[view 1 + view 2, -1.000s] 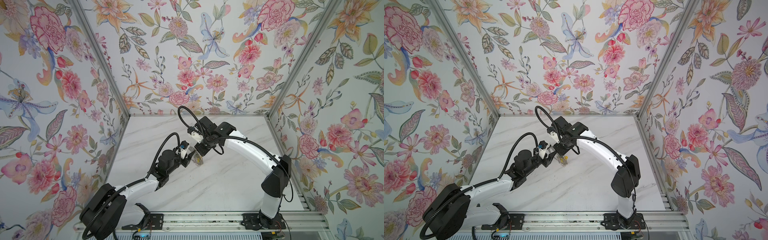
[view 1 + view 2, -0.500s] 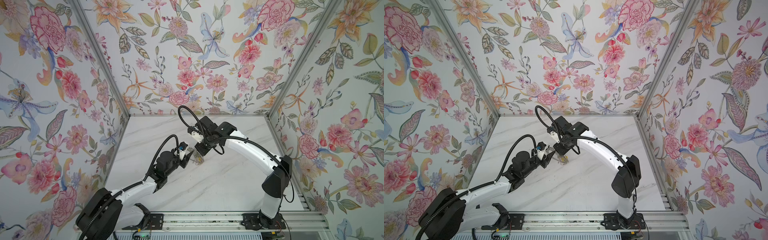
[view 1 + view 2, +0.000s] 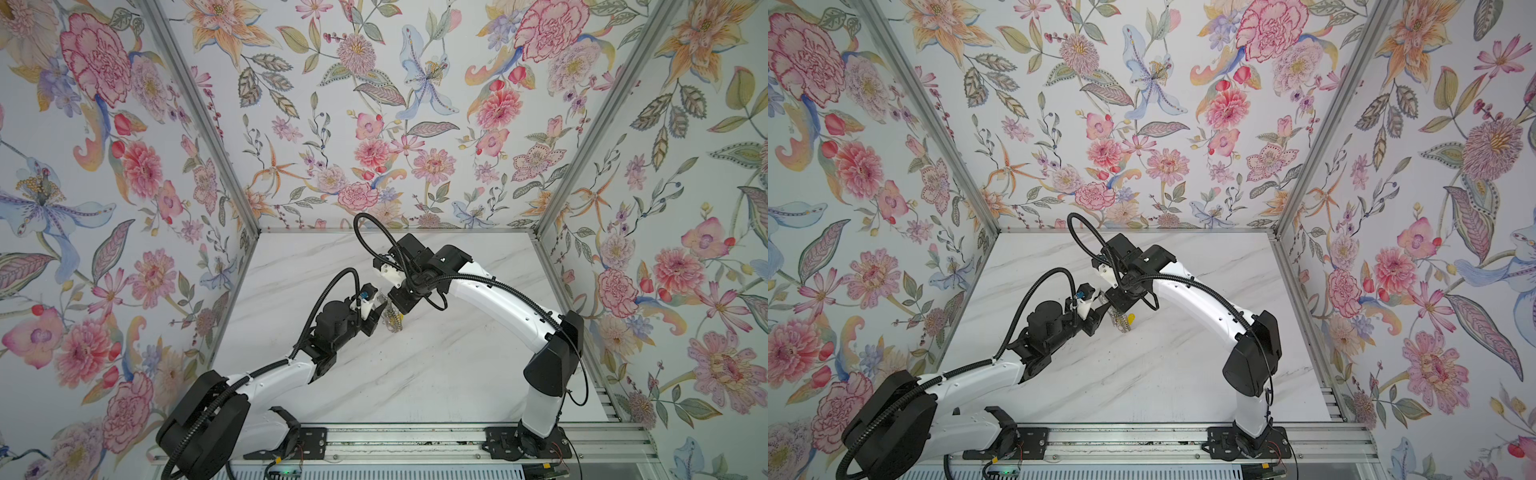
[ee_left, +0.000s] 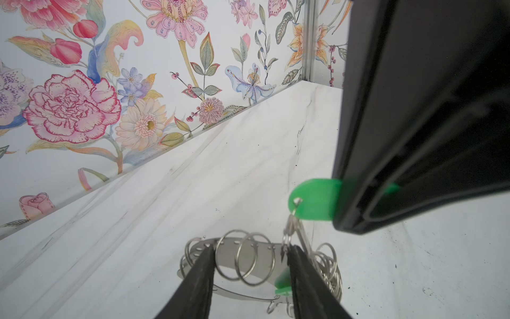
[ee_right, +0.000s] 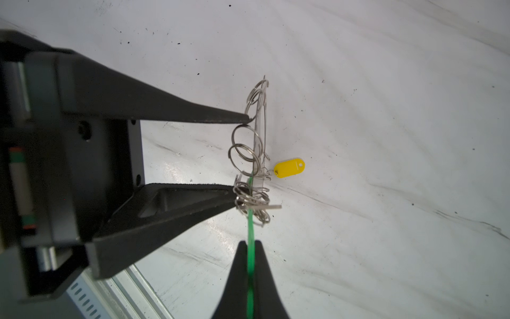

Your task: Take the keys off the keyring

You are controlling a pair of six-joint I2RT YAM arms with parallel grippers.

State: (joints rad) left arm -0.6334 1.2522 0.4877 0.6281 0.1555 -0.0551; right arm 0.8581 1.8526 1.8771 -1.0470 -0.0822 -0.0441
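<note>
Grippers, two, both mine, listed from the fingertips outward.

Item 1. Right gripper [image 5: 250,244]: clenched on green tag [image 4: 313,200], pinched flat between both fingertips. Its holed end sticks out toward the keyring. A small wire loop through that hole carries a thin silver key [image 4: 303,239] and links down to the keyring.

Item 2. Left gripper [image 4: 249,248]: jaws part-way apart. One fingertip is against the keyring's plate and the other sits in among a bunch of rings [image 5: 252,198] at one end of the keyring. Two larger rings stand between my fingers. Whether I truly pinch the keyring or only touch it, I cannot tell.

Item 3. Keyring [image 4: 248,256]: grey crescent plate with holes and wire rings along its edge, between my two grippers. My right wrist sees it edge-on. In a top view the keyring [image 3: 392,323] is a small glinting cluster.

Item 4. Yellow tag [image 5: 289,167]: just beside the keyring, on the side away from my left gripper.

Item 5. Second green tag [image 4: 282,281]: at the keyring, partly hidden behind one left finger.

Item 6. Table [image 3: 436,374]: white marble pattern with dark specks, beneath the keyring.

Item 7. Walls [image 3: 374,124]: floral, on three sides of the keyring.
</note>
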